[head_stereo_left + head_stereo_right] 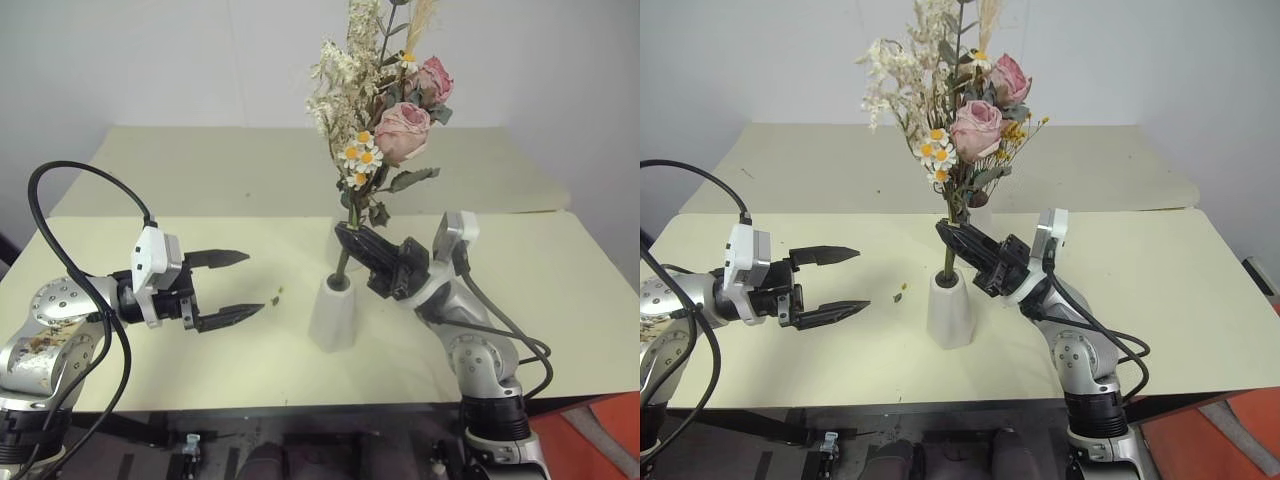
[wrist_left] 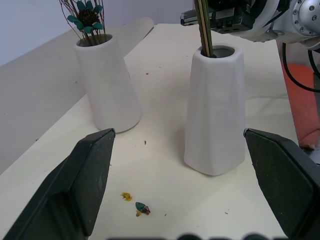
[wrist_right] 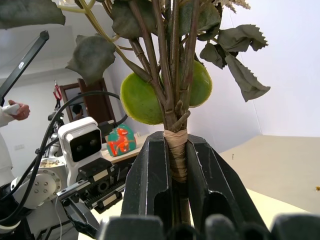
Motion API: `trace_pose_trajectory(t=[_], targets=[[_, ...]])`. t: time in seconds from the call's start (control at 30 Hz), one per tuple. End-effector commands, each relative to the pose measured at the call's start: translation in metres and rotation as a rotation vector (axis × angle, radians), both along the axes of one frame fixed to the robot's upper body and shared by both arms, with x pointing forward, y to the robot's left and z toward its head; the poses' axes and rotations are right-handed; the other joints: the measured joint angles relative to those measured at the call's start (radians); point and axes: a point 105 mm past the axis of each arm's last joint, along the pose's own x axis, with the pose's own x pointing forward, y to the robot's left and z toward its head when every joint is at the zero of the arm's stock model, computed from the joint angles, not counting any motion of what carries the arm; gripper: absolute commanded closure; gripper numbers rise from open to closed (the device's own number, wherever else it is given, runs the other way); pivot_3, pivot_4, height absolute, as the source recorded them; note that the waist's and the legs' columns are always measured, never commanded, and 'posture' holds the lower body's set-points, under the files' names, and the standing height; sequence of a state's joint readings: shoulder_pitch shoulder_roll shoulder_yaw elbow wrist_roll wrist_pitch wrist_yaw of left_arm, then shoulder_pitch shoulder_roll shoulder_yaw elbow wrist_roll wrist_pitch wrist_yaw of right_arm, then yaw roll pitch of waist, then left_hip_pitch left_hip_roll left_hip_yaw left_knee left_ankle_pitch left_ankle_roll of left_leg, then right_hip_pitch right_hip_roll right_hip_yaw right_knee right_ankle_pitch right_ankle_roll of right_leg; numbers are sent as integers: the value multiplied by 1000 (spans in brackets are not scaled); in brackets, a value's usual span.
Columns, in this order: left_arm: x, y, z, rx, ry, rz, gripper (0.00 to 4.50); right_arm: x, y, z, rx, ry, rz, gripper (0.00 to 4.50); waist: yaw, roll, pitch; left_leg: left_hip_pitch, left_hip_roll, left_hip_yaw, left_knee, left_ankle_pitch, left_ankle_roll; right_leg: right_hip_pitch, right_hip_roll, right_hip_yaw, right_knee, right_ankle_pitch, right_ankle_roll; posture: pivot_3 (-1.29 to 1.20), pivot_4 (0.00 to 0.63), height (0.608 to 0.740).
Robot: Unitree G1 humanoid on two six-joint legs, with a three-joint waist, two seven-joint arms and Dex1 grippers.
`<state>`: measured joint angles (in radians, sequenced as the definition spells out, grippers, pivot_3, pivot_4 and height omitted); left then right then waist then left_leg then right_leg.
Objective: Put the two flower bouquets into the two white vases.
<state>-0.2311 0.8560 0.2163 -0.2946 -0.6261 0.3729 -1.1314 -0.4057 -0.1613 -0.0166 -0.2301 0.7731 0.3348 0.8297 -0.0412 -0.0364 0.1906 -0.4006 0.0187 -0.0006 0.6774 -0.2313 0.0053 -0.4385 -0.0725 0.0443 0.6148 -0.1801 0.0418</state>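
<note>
My right gripper [image 1: 346, 233] is shut on the wrapped stems of the fuller bouquet [image 1: 392, 120] of pink roses, white daisies and green leaves. The bouquet stands upright, and its stem ends reach into the mouth of the near white vase [image 1: 333, 316] at the middle of the table. Behind it stands the other white vase [image 2: 108, 82], holding the slim spray with a teal bloom [image 2: 88, 17]. To the left of the near vase, my left gripper [image 1: 253, 283] is open and empty, pointing toward both vases.
Small flower scraps [image 2: 141, 208] lie on the cream table [image 1: 150, 360] between my left gripper and the near vase. A second cream table [image 1: 200, 160] stands behind. A person's hand [image 3: 16, 110] shows in the right wrist view, far off.
</note>
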Motion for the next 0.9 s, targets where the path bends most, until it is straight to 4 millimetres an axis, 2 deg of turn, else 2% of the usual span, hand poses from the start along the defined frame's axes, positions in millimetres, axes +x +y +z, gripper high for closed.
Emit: trace_pose_trajectory(t=[0.03, 0.1, 0.13, 0.23, 0.27, 0.3, 0.47, 0.63, 0.73, 0.9], targets=[[0, -1, 10, 2, -56, -8, 0, -12, -5, 11, 35, -54, 43, 4278, 0, 0, 0, 0, 0, 0, 0, 0, 0, 0, 0, 0, 0, 0, 0, 0, 150, 740], [0, -1, 10, 2, -56, -7, 0, -14, -4, 11, 28, -52, 66, 3550, 0, 0, 0, 0, 0, 0, 0, 0, 0, 0, 0, 0, 0, 0, 0, 0, 150, 740], [0, -1, 10, 2, -56, -7, 0, -17, -4, 12, 28, -56, 86, 3386, 0, 0, 0, 0, 0, 0, 0, 0, 0, 0, 0, 0, 0, 0, 0, 0, 150, 740], [0, -1, 10, 1, -57, -7, 0, -23, -5, 13, 29, -68, 117, 2446, 0, 0, 0, 0, 0, 0, 0, 0, 0, 0, 0, 0, 0, 0, 0, 0, 150, 740], [1, -1, 10, 0, -57, -7, 0, -24, -5, 12, 24, -69, 119, 2010, 0, 0, 0, 0, 0, 0, 0, 0, 0, 0, 0, 0, 0, 0, 0, 0, 150, 740], [1, -1, 10, 1, -58, -7, 0, -25, -5, 11, 19, -69, 125, 1823, 0, 0, 0, 0, 0, 0, 0, 0, 0, 0, 0, 0, 0, 0, 0, 0, 150, 740], [0, -2, 10, 2, -63, -10, 0, -31, -7, 8, 12, -74, 169, 60, 1, 0, 0, 0, 0, 0, 0, 0, 0, 0, 0, 0, 0, 0, 1, 0, 150, 740], [1, -2, 10, 2, -63, -10, 0, -38, -10, 4, -37, -89, 211, 22, 1, 0, 0, 0, 0, 0, 0, 0, 0, 0, 0, 0, 0, 0, 1, 0, 150, 740], [1, -2, 10, 3, -64, -10, 0, -45, -11, -5, -154, -125, 248, 22, 2, 0, 0, 0, 0, 0, 0, 0, 0, 0, 0, 0, 0, -1, 1, 0, 150, 740], [3, -2, 10, 2, -62, -14, 0, -37, -18, -11, -304, -167, 169, 22, 3, 0, 0, 0, 0, 0, 0, 0, 0, 0, 0, 0, 0, -2, 3, 0, 150, 740]])
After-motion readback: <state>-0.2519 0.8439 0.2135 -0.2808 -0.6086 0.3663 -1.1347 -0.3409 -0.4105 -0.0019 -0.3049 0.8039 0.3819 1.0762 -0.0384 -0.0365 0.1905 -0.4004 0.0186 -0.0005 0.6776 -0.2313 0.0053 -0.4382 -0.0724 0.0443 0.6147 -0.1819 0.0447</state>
